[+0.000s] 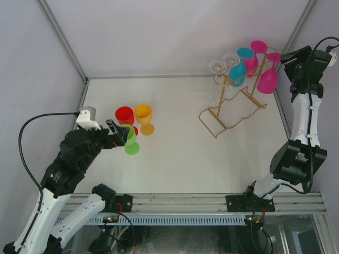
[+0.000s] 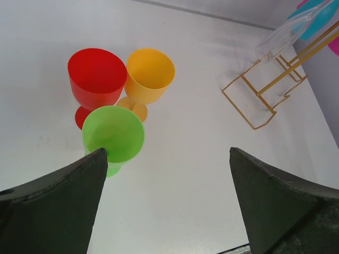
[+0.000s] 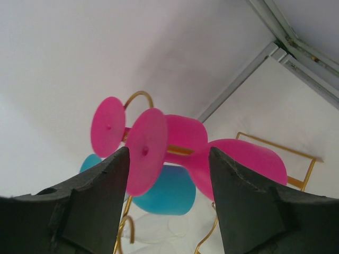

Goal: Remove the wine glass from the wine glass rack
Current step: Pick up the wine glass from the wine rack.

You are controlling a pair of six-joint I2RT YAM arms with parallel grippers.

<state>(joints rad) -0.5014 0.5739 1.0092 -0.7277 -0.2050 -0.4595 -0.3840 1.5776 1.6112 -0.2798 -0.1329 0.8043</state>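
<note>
Jaws of the right gripper point(image 3: 168, 159) stand wide and empty. Framed between their tips is the round foot of the pink wine glass point(image 3: 233, 161), its long axis running away toward the bowl. It hangs on the gold wine glass rack point(image 1: 232, 108). Left gripper point(image 2: 169, 159) jaws gape wide, holding nothing, above the bench point(image 1: 175, 159).

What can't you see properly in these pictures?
- Top view: the left gripper covers part of the bowl of the green glass.
- Left wrist view: the picture's edge cuts off the top of the rack.
- Right wrist view: the pink glasses hide most of the blue glass, and the clear glasses below are blurry.
</note>
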